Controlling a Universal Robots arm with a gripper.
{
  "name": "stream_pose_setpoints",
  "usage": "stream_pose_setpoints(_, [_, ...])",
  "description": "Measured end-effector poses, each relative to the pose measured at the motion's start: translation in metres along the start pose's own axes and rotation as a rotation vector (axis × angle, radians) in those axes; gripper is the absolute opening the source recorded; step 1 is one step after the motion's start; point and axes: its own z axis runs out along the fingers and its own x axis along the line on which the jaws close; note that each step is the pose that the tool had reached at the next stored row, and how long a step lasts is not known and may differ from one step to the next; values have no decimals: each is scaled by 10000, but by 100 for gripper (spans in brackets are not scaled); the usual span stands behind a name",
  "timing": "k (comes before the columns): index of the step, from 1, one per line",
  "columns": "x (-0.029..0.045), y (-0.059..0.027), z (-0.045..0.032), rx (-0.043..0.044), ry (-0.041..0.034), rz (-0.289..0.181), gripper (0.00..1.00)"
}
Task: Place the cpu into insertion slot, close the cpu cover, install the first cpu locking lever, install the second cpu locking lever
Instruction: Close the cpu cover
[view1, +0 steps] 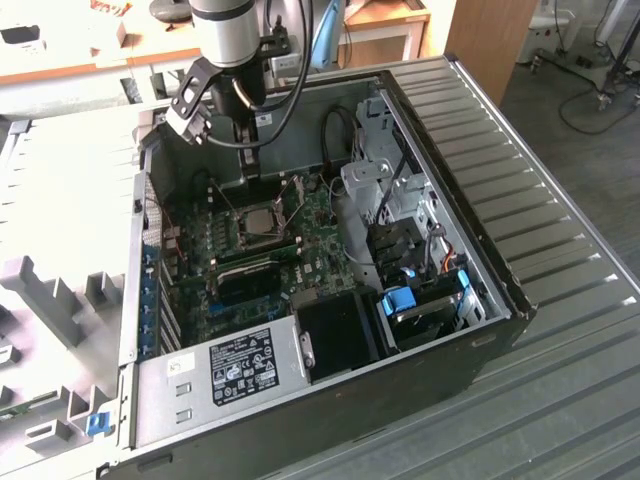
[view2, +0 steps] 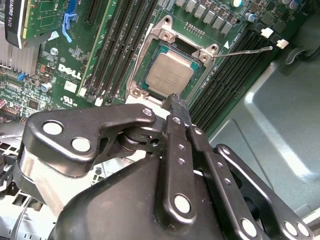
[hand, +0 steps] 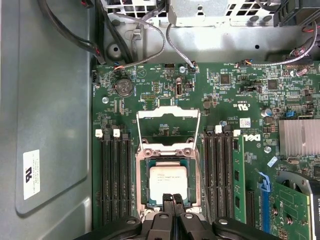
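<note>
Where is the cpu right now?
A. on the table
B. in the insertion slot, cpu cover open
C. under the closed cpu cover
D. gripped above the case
B: the cpu lies in the insertion slot, with the cpu cover swung back off it.

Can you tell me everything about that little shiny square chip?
The cpu is a small flat square with a dull silvery metal top and some tiny print. It lies level in the insertion slot, with the cpu cover swung open beside it, not over it. The tool is closed at one edge; whether it touches is unclear.
</note>
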Motion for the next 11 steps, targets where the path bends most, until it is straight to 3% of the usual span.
stream_pose_setpoints(11, [6,148,8,31,-2,2,11])
